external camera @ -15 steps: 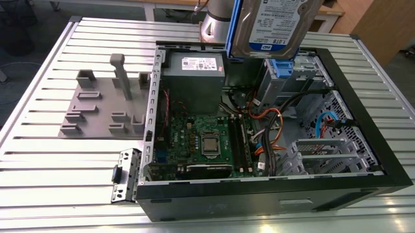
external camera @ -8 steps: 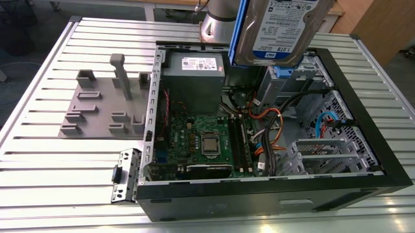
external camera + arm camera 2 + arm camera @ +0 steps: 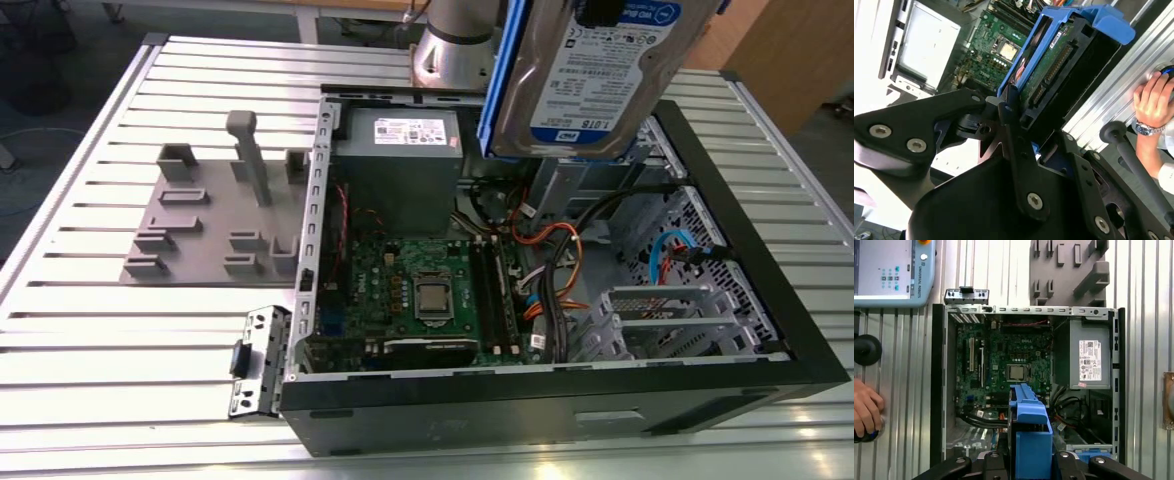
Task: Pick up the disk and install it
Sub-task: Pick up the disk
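One disk (image 3: 587,70), framed in a blue bracket (image 3: 1029,440), hangs in the air over the open case (image 3: 787,320), its label facing the exterior view. The gripper (image 3: 1024,130) is clamped on one end of it, fingers (image 3: 1010,120) pressed against the bracket in the second wrist view. Below lie the motherboard (image 3: 420,290) and, beside it, a grey power supply (image 3: 400,150). The case rests on a slatted table (image 3: 107,350), with a grey fixture (image 3: 200,225) at the exterior view's left. A person's hand (image 3: 1154,97) is on the table beside the case.
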You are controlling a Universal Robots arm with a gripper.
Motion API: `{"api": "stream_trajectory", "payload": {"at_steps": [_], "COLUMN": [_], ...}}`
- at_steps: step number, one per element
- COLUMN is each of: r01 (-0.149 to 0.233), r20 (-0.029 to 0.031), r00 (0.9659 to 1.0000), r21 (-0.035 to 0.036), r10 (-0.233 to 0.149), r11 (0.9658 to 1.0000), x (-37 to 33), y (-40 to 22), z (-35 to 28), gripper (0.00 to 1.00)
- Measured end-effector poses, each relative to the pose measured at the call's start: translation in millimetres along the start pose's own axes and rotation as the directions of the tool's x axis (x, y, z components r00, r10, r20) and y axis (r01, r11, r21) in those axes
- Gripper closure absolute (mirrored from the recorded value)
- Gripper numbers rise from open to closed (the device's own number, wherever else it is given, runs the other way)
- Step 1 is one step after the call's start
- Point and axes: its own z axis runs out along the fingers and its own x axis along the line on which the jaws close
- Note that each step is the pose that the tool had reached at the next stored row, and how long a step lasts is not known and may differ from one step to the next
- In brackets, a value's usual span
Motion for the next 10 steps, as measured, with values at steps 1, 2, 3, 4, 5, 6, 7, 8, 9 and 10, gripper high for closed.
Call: {"api": "stream_trajectory", "payload": {"at_steps": [1,2,3,4,5,6,7,8,9,10], "r01": [0.000,0.000,0.000,0.000,0.000,0.000,0.000,0.001,0.001,0.002], "r20": [0.0000,-0.0001,0.0000,0.0007,0.0021,0.0058,0.0138,0.0253,0.0378,0.0499], "r00": [1.0000,1.0000,1.0000,1.0000,1.0000,1.0000,0.9999,0.9997,0.9993,0.9988], "r21": [0.0000,-0.0001,-0.0001,0.0000,0.0000,0.0000,0.0002,0.0003,0.0006,0.0007], "r10": [0.000,0.000,0.000,0.000,0.000,0.000,0.000,-0.001,-0.001,-0.002], "r11": [1.0000,1.0000,1.0000,1.0000,1.0000,1.0000,1.0000,1.0000,1.0000,1.0000], "x": [2.9,5.8,8.9,11.9,14.6,16.9,18.5,19.8,21.0,22.2], "y": [-0.4,-0.9,-1.3,-1.7,-2.2,-2.5,-2.8,-3.1,-3.1,-3.3], "z": [0.3,0.5,1.0,2.0,3.5,4.8,5.4,5.8,6.3,6.7], "gripper": [0.64,0.64,0.64,0.64,0.64,0.64,0.64,0.64,0.64,0.64]}}
